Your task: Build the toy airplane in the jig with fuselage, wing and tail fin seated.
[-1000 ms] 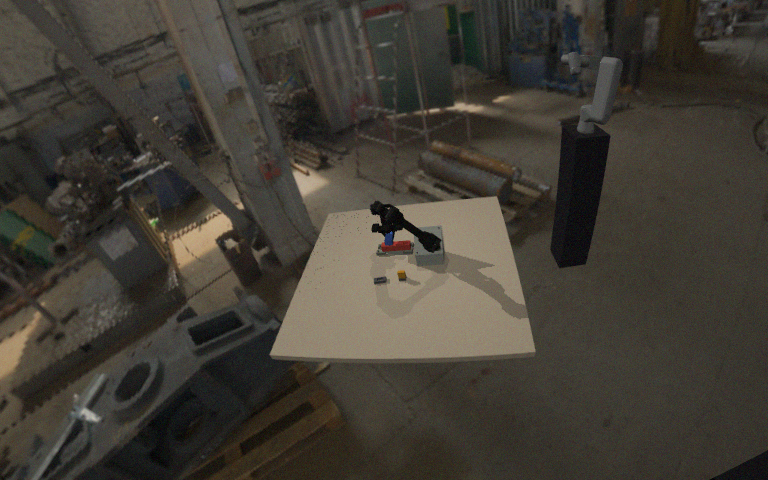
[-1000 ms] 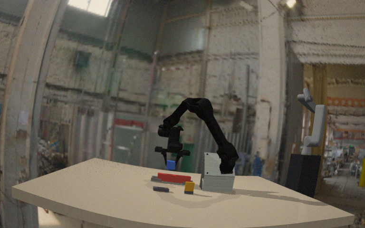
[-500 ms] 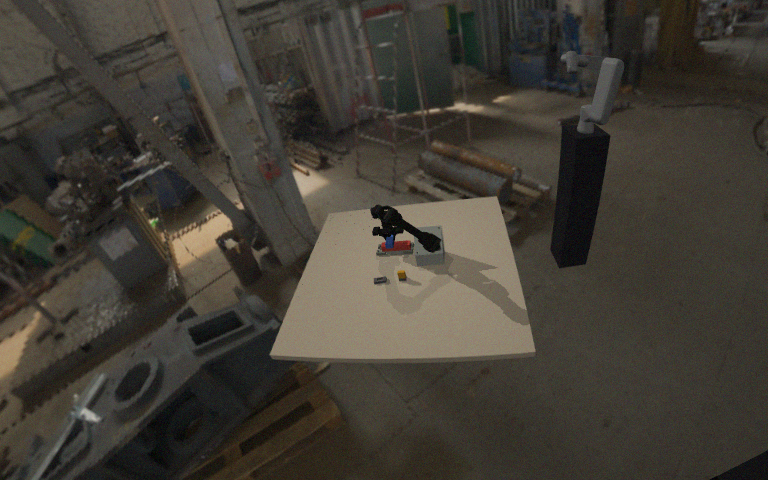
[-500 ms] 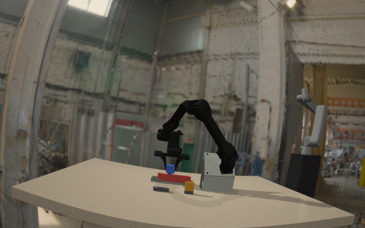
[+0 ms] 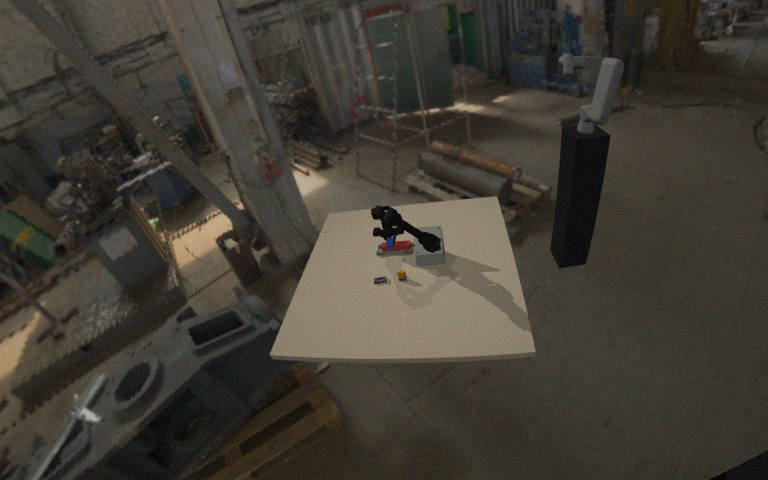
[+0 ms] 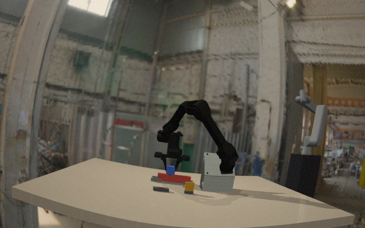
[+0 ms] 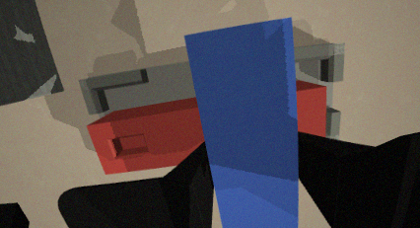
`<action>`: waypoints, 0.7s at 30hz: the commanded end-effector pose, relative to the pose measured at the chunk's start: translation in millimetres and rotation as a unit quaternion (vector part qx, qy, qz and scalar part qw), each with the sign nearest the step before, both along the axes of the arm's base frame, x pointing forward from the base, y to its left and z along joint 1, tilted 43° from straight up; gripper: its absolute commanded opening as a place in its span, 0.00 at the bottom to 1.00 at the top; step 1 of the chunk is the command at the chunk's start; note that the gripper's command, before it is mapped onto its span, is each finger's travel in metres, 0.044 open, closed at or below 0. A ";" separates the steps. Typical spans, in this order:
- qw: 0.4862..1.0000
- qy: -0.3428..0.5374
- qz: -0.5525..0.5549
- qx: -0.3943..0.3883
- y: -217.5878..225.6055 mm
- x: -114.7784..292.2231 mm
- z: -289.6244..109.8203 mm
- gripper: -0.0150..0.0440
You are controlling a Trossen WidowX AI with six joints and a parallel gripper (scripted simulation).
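Observation:
The blue wing (image 5: 390,242) (image 6: 170,170) (image 7: 246,100) lies crosswise over the middle of the red fuselage (image 5: 401,245) (image 6: 180,178) (image 7: 168,153). My gripper (image 5: 390,236) (image 6: 170,167) (image 7: 245,141) is shut on the wing. The wing is very close to the fuselage top; its tab and the wing socket are hidden, so I cannot tell whether they are joined. The fuselage sits in the grey cradle (image 6: 155,179) (image 7: 163,81). The tail socket (image 7: 132,145) is empty. The yellow tail fin (image 5: 401,273) (image 6: 189,186) stands upright in a dark holder nearer the front.
A second, low dark holder (image 5: 380,280) (image 6: 160,189) lies left of the fin on the table (image 5: 346,327) (image 6: 108,203). The grey box (image 5: 430,259) (image 6: 216,183) under my arm's base stands close to the cradle's right end. A separate grey arm stands on a black pedestal (image 5: 578,196) (image 6: 303,175) beyond the table.

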State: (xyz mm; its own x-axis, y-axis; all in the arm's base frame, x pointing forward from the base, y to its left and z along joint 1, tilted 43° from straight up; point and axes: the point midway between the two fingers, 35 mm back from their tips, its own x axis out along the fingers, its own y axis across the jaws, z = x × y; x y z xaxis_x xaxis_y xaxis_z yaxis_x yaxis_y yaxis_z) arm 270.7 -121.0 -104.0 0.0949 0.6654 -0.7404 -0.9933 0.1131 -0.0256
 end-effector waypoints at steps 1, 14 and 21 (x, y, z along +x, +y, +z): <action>1.000 -0.001 0.000 -0.001 -0.3 0.3 0.4 0.31; 1.000 -0.001 0.000 -0.001 -0.3 0.3 0.4 0.88; 1.000 -0.001 0.000 -0.001 -0.3 0.3 0.4 1.00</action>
